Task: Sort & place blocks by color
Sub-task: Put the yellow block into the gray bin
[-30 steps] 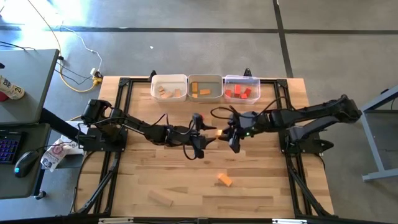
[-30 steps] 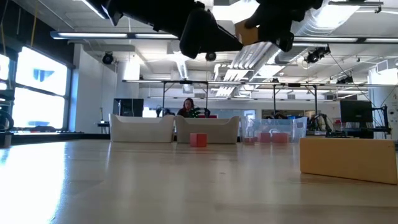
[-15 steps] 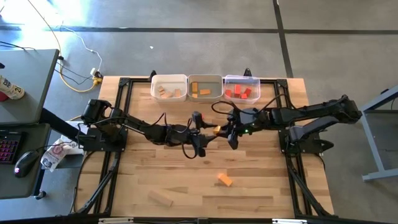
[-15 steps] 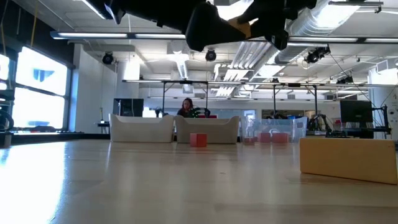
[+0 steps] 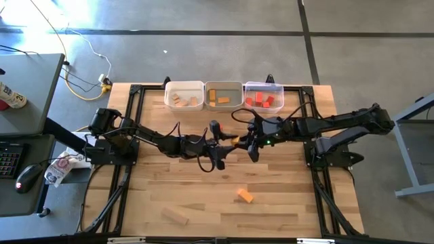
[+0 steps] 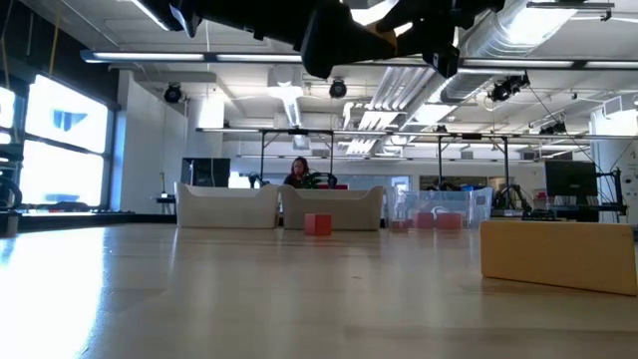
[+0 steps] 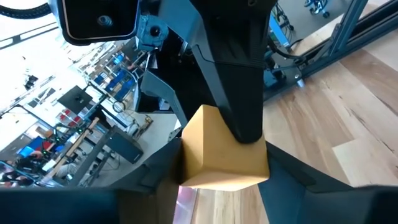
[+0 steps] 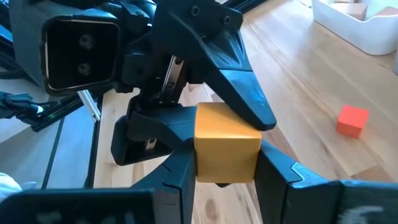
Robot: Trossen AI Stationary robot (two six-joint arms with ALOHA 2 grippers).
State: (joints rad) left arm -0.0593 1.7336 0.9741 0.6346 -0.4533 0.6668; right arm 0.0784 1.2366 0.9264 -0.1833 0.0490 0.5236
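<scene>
Both grippers meet above the table's middle, on one orange block (image 5: 235, 141). It is a cube and fills the middle of the left wrist view (image 7: 221, 152) and of the right wrist view (image 8: 227, 152). My left gripper (image 5: 226, 145) reaches in from the table's left and my right gripper (image 5: 245, 143) from the right. The right one is shut on the cube; the left one is still closing. In the low view the cube (image 6: 385, 30) shows only as a sliver among the dark fingers, high above the table. My left gripper is closing on the orange block's two opposite side faces (image 7: 186, 155), coming level from the table's left. The block is lifted clear of the table. My right gripper pinches the same block by its other pair of faces (image 8: 200, 155), level from the table's right. One of its fingers (image 7: 242, 106) lies over the block's far face in the left wrist view.
Three bins stand along the far edge: a white one with light wood blocks (image 5: 184, 95), a middle one with orange (image 5: 224, 95), a clear one with red (image 5: 264, 96). A red cube (image 8: 352, 120), an orange block (image 5: 245, 196) and a light wood bar (image 5: 175, 216) lie on the table.
My right gripper has carried the orange block a short way toward the table's left and upward, bringing it in between my left gripper's fingers. The block has stayed lifted clear throughout.
</scene>
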